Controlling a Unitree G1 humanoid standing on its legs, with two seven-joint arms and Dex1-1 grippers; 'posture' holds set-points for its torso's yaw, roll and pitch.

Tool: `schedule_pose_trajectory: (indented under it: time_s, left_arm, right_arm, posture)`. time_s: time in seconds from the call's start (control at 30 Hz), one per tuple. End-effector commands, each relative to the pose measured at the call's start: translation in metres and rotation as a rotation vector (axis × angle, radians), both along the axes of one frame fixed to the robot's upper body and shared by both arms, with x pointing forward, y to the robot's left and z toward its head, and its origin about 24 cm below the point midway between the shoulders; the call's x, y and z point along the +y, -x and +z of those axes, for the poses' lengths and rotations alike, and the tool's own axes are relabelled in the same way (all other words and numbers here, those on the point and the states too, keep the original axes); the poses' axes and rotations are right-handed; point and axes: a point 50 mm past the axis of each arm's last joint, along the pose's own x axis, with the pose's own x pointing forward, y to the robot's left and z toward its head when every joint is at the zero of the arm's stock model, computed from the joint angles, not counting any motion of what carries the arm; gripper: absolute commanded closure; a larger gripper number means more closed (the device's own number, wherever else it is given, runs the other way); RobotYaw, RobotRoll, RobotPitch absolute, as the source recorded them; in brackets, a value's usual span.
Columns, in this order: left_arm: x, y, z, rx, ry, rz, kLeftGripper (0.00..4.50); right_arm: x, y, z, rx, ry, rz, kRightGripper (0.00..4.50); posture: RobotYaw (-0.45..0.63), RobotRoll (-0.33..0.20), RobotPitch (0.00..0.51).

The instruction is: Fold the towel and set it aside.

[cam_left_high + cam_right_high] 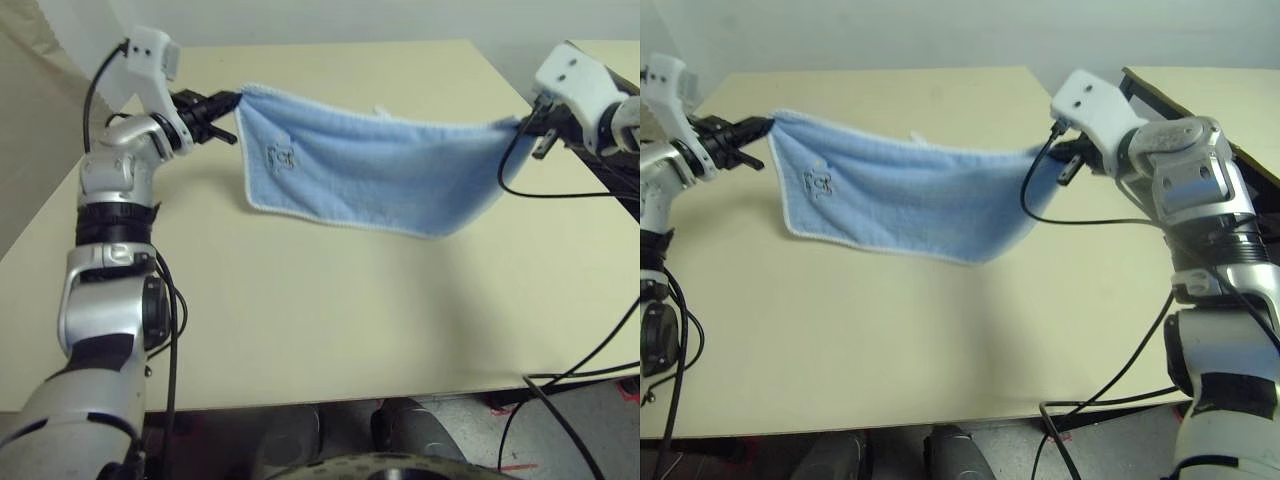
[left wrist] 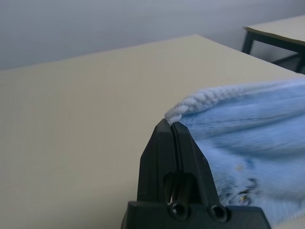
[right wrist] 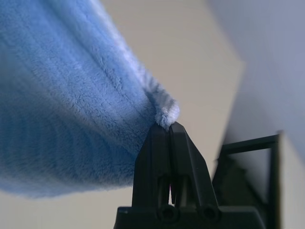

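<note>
The towel (image 1: 380,170), light blue with white edging and a small embroidered mark, hangs stretched in the air above the far half of the table, sagging in the middle. My left gripper (image 1: 232,101) is shut on its left top corner, and the white hem (image 2: 183,109) pokes out just past the closed fingertips. At the other end my right gripper (image 1: 527,124) is shut on the right top corner, with a tuft of hem (image 3: 167,113) pinched at its tips. A small white tag (image 1: 381,111) sticks up from the top edge.
The beige table (image 1: 330,320) lies bare under and in front of the towel. A second table with a dark frame (image 1: 1180,100) stands just to the right. Black cables (image 1: 580,370) hang off the right edge.
</note>
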Motion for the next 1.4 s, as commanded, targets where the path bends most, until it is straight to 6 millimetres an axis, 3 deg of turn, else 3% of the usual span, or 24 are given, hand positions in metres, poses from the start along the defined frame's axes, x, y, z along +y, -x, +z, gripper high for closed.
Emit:
schedule_pose_trajectory:
  time_s: [0.03, 0.43, 0.53, 0.67, 0.83, 0.93, 1.17, 1.3, 1.4]
  left_arm:
    - [0.009, -0.001, 0.007, -0.021, -0.017, 0.029, 4.48]
    - [0.018, 0.011, 0.007, 0.031, -0.091, -0.059, 4.48]
    - [0.019, 0.022, 0.001, 0.072, -0.111, -0.131, 4.48]
    - [0.018, 0.046, -0.025, 0.208, -0.161, -0.249, 4.48]
    - [0.012, 0.066, -0.026, 0.318, -0.139, -0.379, 4.48]
    - [0.013, 0.069, -0.022, 0.342, -0.113, -0.398, 4.48]
    - [0.031, 0.038, -0.017, 0.234, -0.033, -0.117, 4.48]
    - [0.050, 0.017, -0.005, 0.096, -0.034, 0.163, 4.48]
    - [0.059, 0.013, 0.011, -0.012, -0.041, 0.263, 4.48]
  right_arm:
    - [-0.008, -0.004, 0.008, -0.092, -0.023, -0.058, 4.50]
    - [-0.002, 0.015, -0.010, 0.117, -0.034, 0.133, 4.50]
    - [0.002, 0.025, -0.022, 0.202, -0.040, 0.182, 4.50]
    - [0.008, 0.041, -0.041, 0.339, -0.062, 0.227, 4.50]
    - [0.010, 0.044, -0.034, 0.437, -0.136, 0.218, 4.50]
    - [0.010, 0.040, -0.029, 0.450, -0.152, 0.194, 4.50]
    - [0.009, 0.005, -0.027, 0.180, -0.075, 0.025, 4.50]
    - [0.013, -0.015, 0.002, -0.139, -0.136, -0.057, 4.50]
    - [0.008, -0.019, 0.029, -0.355, -0.166, -0.130, 4.50]
  posture:
    - [0.04, 0.000, 0.024]
    - [0.03, 0.000, 0.024]
    - [0.03, 0.000, 0.027]
    - [0.04, 0.000, 0.033]
    - [0.05, 0.000, 0.035]
    - [0.05, 0.000, 0.035]
    - [0.05, 0.000, 0.038]
    - [0.05, 0.000, 0.038]
    - [0.05, 0.000, 0.037]
